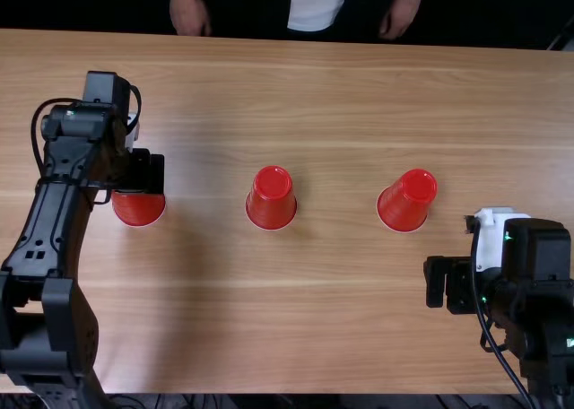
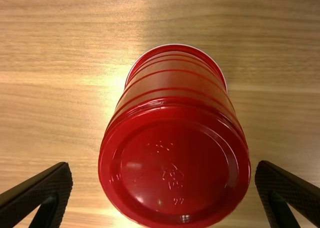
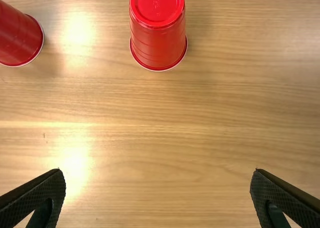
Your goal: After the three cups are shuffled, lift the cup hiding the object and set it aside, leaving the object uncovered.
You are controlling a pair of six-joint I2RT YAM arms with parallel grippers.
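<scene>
All 3 cups stand upside down on the worktop [image 1: 314, 95] and none is raised, so the hidden object is covered and I cannot tell which cup holds it. By my reading the choice has fallen on the left cup [image 2: 175, 158]. The grasp, the lift and the setting aside are all left to do.

The left jaws are spread wide. The left cup sits squarely between them with bare wood showing on either side, so they touch nothing and hold nothing. From above, the left arm [image 1: 54, 203] has them over that cup's far part.

The right jaws are also spread wide and empty. The right cup [image 3: 158, 28] is well ahead of them, and the middle cup [image 3: 17, 35] lies further off to one side.
</scene>
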